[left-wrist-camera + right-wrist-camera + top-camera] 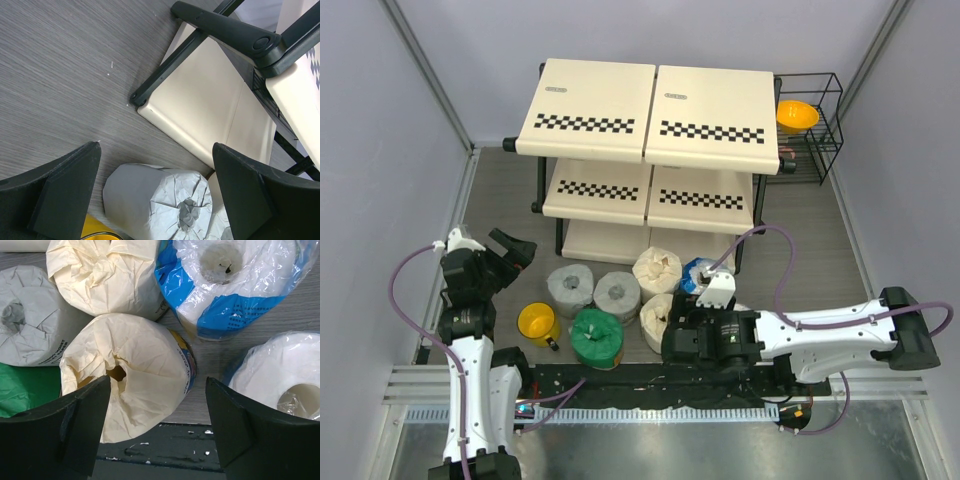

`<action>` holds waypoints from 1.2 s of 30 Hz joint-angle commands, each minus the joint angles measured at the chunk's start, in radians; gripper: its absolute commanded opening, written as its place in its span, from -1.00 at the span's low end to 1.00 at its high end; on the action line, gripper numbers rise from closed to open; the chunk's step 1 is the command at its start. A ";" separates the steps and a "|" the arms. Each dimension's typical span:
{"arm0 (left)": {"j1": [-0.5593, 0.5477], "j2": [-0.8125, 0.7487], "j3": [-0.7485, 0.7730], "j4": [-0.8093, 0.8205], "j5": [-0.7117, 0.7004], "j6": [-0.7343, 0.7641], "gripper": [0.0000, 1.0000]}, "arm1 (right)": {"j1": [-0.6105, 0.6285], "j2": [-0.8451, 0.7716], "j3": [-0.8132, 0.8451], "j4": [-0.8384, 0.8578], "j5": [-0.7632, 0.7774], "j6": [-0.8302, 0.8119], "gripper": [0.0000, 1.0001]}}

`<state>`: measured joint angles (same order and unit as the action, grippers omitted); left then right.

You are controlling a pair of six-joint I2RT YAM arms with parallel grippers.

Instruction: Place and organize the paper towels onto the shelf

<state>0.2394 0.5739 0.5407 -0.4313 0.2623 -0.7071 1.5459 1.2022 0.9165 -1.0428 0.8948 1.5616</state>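
Note:
The shelf (650,110) stands at the back, its bottom board also in the left wrist view (210,105). The paper towels stand on the table before it: two grey rolls (570,288) (617,295), two cream rolls (657,270) (655,318), a green roll (597,337) and two blue-and-white rolls (696,275). My left gripper (512,252) (156,150) is open and empty above bare table, left of the grey rolls (150,200). My right gripper (676,340) (157,385) is open just over the near cream roll (135,365), with blue-and-white rolls (235,285) (285,375) beside it.
A yellow mug (537,322) (97,231) stands left of the green roll (20,390). A black wire rack (815,130) with an orange bowl (797,115) stands right of the shelf. A black rail (650,378) (165,450) runs along the near edge.

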 commanded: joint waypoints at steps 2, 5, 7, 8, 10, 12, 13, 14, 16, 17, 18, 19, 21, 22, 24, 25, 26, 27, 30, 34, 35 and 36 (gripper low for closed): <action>-0.002 0.004 0.012 0.014 0.017 -0.006 0.99 | -0.064 -0.021 -0.057 0.136 -0.011 -0.061 0.63; -0.002 0.006 0.013 0.014 0.015 -0.006 0.99 | -0.082 -0.038 -0.090 0.193 -0.045 -0.092 0.62; -0.002 0.006 0.011 0.014 0.017 -0.006 1.00 | -0.102 -0.043 -0.102 0.227 -0.074 -0.121 0.61; -0.002 0.006 0.013 0.016 0.018 -0.006 0.99 | -0.109 -0.043 -0.113 0.234 -0.083 -0.132 0.61; -0.002 0.007 0.010 0.016 0.018 -0.008 0.99 | -0.121 -0.044 -0.119 0.265 -0.100 -0.155 0.61; -0.002 0.007 0.011 0.016 0.020 -0.008 0.99 | -0.124 -0.041 -0.126 0.296 -0.112 -0.169 0.61; -0.002 0.007 0.010 0.017 0.020 -0.008 0.99 | -0.130 -0.035 -0.126 0.306 -0.120 -0.187 0.61; -0.002 0.009 0.010 0.017 0.020 -0.008 0.99 | -0.130 -0.029 -0.126 0.316 -0.135 -0.198 0.61; -0.002 0.007 0.010 0.017 0.022 -0.008 0.99 | -0.136 -0.003 -0.123 0.340 -0.149 -0.224 0.61; -0.002 0.009 0.010 0.019 0.022 -0.008 0.99 | -0.136 0.010 -0.119 0.342 -0.164 -0.227 0.61; -0.002 0.007 0.010 0.017 0.020 -0.008 0.99 | -0.136 0.019 -0.114 0.343 -0.169 -0.233 0.61; -0.003 0.007 0.010 0.017 0.022 -0.008 0.99 | -0.138 0.028 -0.113 0.345 -0.174 -0.235 0.58; -0.002 0.006 0.010 0.017 0.020 -0.008 0.99 | -0.138 0.048 -0.110 0.346 -0.183 -0.235 0.44; -0.002 0.004 0.010 0.017 0.020 -0.008 0.99 | -0.138 0.049 -0.111 0.345 -0.185 -0.229 0.39; -0.002 0.004 0.010 0.016 0.018 -0.008 0.99 | -0.136 0.045 -0.116 0.346 -0.186 -0.218 0.25; 0.001 0.001 0.010 0.017 0.018 -0.008 1.00 | -0.138 0.039 -0.119 0.345 -0.185 -0.215 0.22; 0.001 0.003 0.010 0.017 0.018 -0.009 1.00 | -0.136 0.034 -0.123 0.340 -0.180 -0.210 0.19; 0.006 0.001 0.010 0.017 0.020 -0.009 0.99 | -0.138 0.011 -0.126 0.337 -0.171 -0.201 0.15; 0.012 0.004 0.010 0.019 0.025 -0.009 0.99 | -0.136 -0.054 -0.136 0.337 -0.154 -0.221 -0.10; 0.011 0.004 0.011 0.019 0.025 -0.009 0.99 | -0.136 -0.142 -0.107 0.357 -0.136 -0.374 -0.34; 0.012 0.003 0.011 0.019 0.025 -0.009 0.99 | -0.135 -0.154 -0.093 0.328 -0.128 -0.389 -0.35; 0.012 0.004 0.010 0.017 0.026 -0.009 0.99 | -0.138 -0.170 -0.081 0.320 -0.123 -0.411 -0.36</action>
<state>0.2451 0.5823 0.5407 -0.4313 0.2695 -0.7074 1.4097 1.1118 0.7696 -0.7265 0.7158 1.2572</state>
